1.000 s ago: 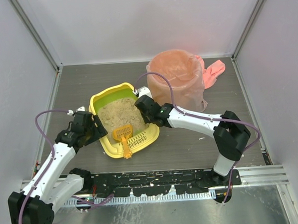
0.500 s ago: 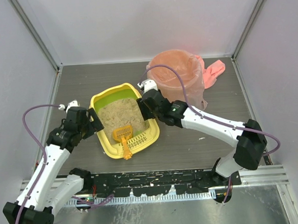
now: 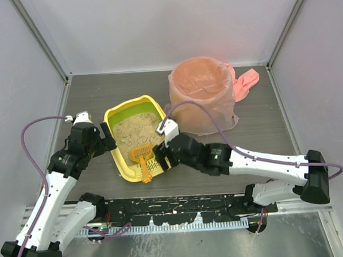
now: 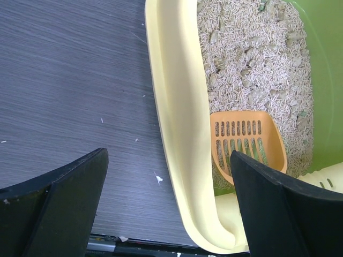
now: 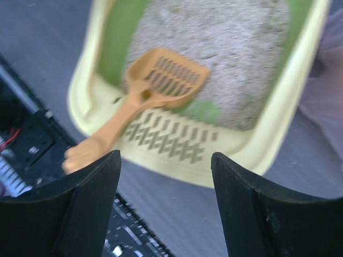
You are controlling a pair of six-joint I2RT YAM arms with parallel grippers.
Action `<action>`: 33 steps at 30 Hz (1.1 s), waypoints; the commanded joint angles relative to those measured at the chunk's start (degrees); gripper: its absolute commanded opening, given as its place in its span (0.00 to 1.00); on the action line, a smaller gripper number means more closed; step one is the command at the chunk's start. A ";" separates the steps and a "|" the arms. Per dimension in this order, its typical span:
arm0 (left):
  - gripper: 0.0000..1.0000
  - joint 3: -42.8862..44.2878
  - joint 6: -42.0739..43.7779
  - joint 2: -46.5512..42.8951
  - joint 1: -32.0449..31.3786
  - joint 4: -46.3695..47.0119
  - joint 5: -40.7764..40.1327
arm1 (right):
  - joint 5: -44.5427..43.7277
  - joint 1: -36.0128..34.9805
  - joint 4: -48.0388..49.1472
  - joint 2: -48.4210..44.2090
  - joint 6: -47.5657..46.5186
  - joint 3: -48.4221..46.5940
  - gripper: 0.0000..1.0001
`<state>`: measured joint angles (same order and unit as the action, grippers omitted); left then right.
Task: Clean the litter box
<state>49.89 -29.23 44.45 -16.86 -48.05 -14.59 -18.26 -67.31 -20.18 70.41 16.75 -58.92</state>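
Top view: the litter box (image 3: 127,105) sits left of centre on the table (image 3: 263,129), with the pink-lined bin (image 3: 203,95) just beside its far right corner. The scoop (image 3: 142,156) lies blade-down on the litter, its handle crossing the slotted ledge and projecting past the near rim. The left gripper (image 3: 106,142) stands at the box's left rim; the right gripper (image 3: 161,158) hovers over the ledge, just right of the scoop handle. The step in hand appears to be the approach to the scoop; no scooping has begun. Left wrist view: the left gripper (image 4: 169,160) has its fingers spread wide, empty, with the yellow rim (image 4: 179,134) running up between them; contact with the rim cannot be confirmed. The scoop (image 4: 246,142) blade rests on the litter (image 4: 252,64). Right wrist view (blurred): the right gripper (image 5: 165,160) is spread and empty above the ledge (image 5: 171,142); the scoop (image 5: 144,99) handle lies toward the left finger. The next move probably calls for shifting the right gripper over the handle, aligning the jaws across it, descending and closing. Compared with one second ago, the right arm has swung from the box's far right corner, near the bin, to the near ledge, and the left gripper has drawn back outward along the left rim; box and scoop are unchanged.
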 commanded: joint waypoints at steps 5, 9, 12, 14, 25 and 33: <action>0.98 2.40 1.64 -0.10 0.07 2.00 0.98 | -10.74 -14.83 2.59 6.11 8.81 -4.29 0.80; 0.98 1.68 1.55 -0.74 0.04 2.17 1.46 | -11.18 -17.89 -2.41 13.10 11.00 -10.30 0.86; 0.98 1.06 1.32 -0.98 0.07 2.41 1.89 | -12.90 -18.04 -7.09 19.05 12.15 -14.23 0.88; 0.98 0.79 1.30 -1.05 0.08 2.33 1.95 | -13.24 -18.07 -8.22 20.82 12.27 -15.54 0.88; 0.98 0.28 1.36 -1.42 0.02 2.35 1.98 | -21.62 -18.12 -18.42 24.18 11.89 -19.41 0.82; 0.98 0.40 1.37 -0.88 0.07 2.65 2.27 | -23.58 -15.55 -20.13 21.09 10.83 -15.57 0.78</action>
<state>49.89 -28.82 43.86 -16.86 -47.99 -13.10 -38.02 -84.51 -39.05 94.83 27.51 -75.70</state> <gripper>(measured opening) 0.980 0.784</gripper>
